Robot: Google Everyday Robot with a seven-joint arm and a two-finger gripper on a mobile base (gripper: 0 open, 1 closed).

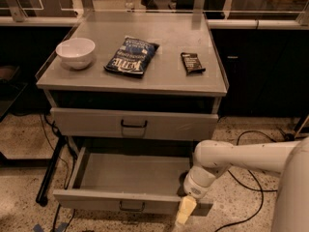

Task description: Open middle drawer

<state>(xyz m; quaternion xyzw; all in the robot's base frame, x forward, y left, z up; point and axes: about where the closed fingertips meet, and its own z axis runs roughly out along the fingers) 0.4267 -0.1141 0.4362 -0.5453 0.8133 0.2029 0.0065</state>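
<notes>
The middle drawer point(130, 173) sits pulled well out of the cabinet, low in the view. Its plain grey tray is bare, and its long axis runs side to side across the front. The small black loop handle point(131, 207) is dead centre on the front panel, and nothing is on it. The gripper point(186, 211) hangs at the drawer's front right corner, touching or just beside the front edge, and I can't call which. So the handle lies off to the view's left of the jaws, along the front panel. Whether the jaws are parted or closed I cannot tell, and they hold nothing I can see. The white arm point(241, 156) reaches in from the right. My read is that the opening looks done, or very nearly. Above, the upper drawer point(87, 124) is closed, and on the surface point(169, 76) rest a white bowl point(76, 52), a chip bag point(132, 56) and a dark snack bar point(192, 63).
</notes>
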